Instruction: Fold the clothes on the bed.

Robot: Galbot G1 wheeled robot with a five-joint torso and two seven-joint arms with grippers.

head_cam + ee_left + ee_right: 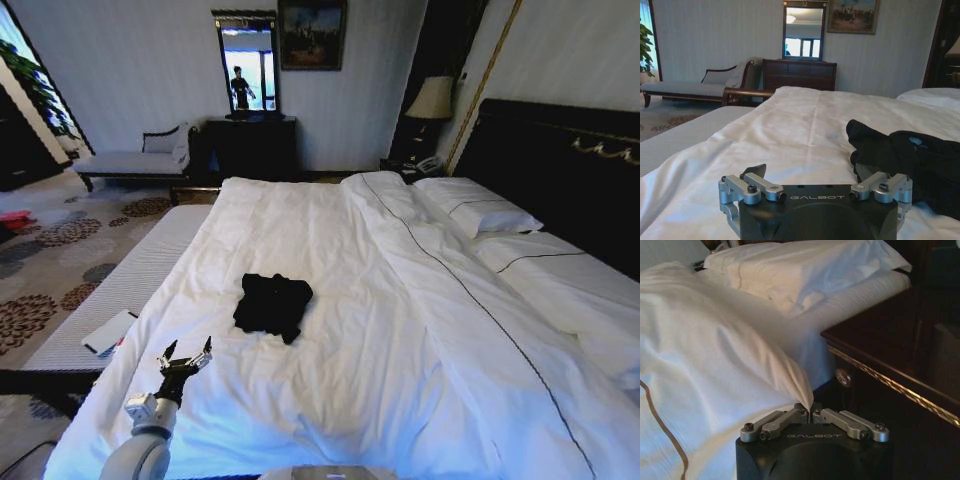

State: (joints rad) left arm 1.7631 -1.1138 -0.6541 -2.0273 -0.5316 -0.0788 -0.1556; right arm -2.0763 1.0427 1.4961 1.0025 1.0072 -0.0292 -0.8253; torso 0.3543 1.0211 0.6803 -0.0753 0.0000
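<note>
My left gripper (186, 356) hovered with its fingers spread apart over the white duvet (350, 300) at the near left part of the bed (560, 150), holding nothing. Just beyond it lay the black T-shirt (272, 304), bunched into a rough square on the duvet, apart from my fingertips. My right gripper (808, 408) was closed, fingertips meeting, low beside the bed's edge near the pillows (805, 270) and a dark nightstand (890, 355).
</note>
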